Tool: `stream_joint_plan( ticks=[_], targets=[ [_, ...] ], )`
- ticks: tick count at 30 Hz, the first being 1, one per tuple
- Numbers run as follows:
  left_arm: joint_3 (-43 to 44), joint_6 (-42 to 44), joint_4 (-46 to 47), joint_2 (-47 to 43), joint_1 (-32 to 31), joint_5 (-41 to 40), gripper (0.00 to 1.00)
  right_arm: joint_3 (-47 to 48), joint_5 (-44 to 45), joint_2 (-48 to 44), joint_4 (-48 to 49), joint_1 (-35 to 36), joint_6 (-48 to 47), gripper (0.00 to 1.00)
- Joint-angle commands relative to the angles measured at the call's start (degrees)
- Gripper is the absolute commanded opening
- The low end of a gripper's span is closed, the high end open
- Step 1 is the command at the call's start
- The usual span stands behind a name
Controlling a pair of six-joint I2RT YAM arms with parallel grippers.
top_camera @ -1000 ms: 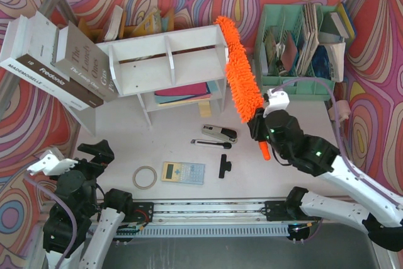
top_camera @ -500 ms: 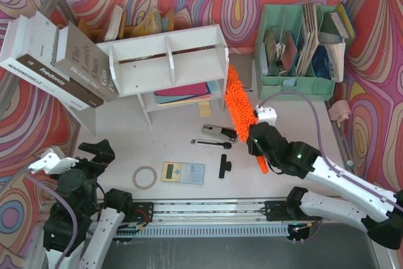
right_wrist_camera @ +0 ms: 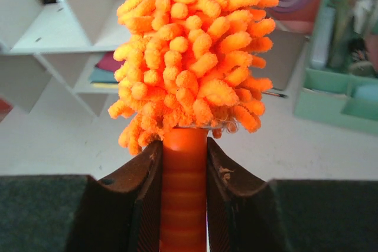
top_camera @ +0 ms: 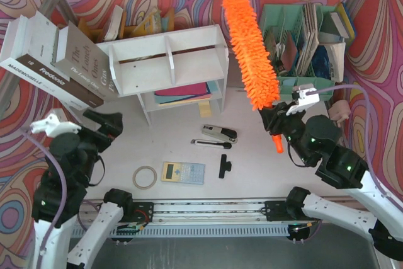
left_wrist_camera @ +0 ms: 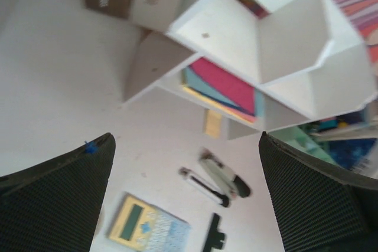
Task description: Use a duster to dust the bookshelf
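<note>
Duster (top_camera: 247, 42) clamped by its orange handle in my right gripper (top_camera: 275, 127), fluffy head pointing up just right of the white bookshelf (top_camera: 170, 61); my left gripper (left_wrist_camera: 186, 140) hangs wide open.

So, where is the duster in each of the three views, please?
Top external: the duster is in the upper middle, slanting, right of the bookshelf.
Left wrist: not in it.
Right wrist: the duster fills the centre and top, with its handle at the bottom centre.
Shared landmark: the bookshelf, upper right in left wrist, upper left in right wrist.
</note>
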Motion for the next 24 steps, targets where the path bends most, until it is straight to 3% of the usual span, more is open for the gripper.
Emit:
stream_joint_plan(
  ticks=[1, 4, 9, 17, 24],
  targets=[
    [8.33, -2.69, 5.32, 7.42, 0.46, 9.54, 0.98, 1.51, -14.88, 0.85, 7.84, 0.16, -9.66, 0.00],
    [12.96, -4.28, 8.51, 11.55, 0.45, 14.27, 0.98, 2.03, -24.04, 2.01, 7.73, 0.16, -12.75, 0.00],
    [16.86, -6.06, 12.52, 14.08, 0.45, 16.47, 0.98, -0.60, -31.10, 1.25, 10.04, 0.17, -15.47, 0.00],
    [16.13, -9.99, 19.43, 17.67, 0.00, 19.80, 0.98, -1.86, -42.76, 1.10, 10.47, 0.19, -17.76, 0.00],
    [15.94, -6.64, 24.84, 20.63, -9.19, 13.61, 0.98, -2.12, -48.50, 2.10, 9.81, 0.17, -18.40, 0.00]
  ],
)
